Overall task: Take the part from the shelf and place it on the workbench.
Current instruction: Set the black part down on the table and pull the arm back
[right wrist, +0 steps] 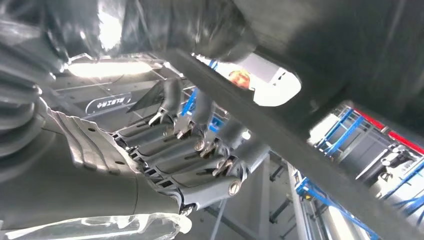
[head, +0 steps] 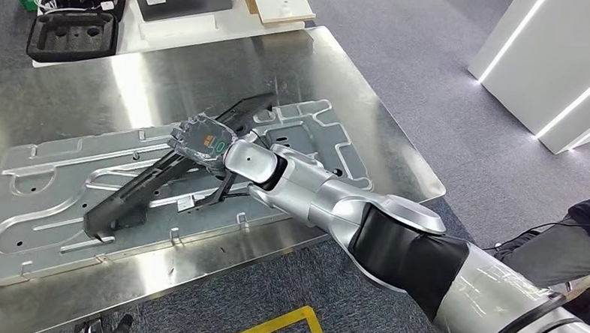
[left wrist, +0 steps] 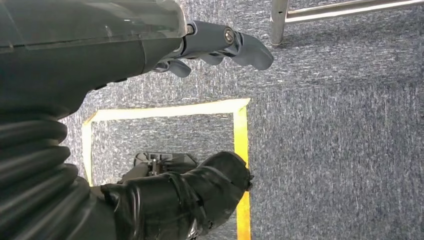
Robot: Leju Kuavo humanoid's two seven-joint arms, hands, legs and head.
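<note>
While my right hand (head: 203,141) grips the black part (head: 164,172) low over the stamped panel (head: 43,193) on the workbench (head: 341,63), placement is under way. Next, by my reckoning: settle it, uncurl. Left hand (left wrist: 220,45): hanging, holding nothing.

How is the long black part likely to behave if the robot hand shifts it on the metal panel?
The black part probably stays stiff: it keeps its straight line though the right robot hand holds it near the middle. Being long and held at one spot, it may swing about that grip. On the ribbed, shiny metal panel it could slide or catch on ridges.
</note>
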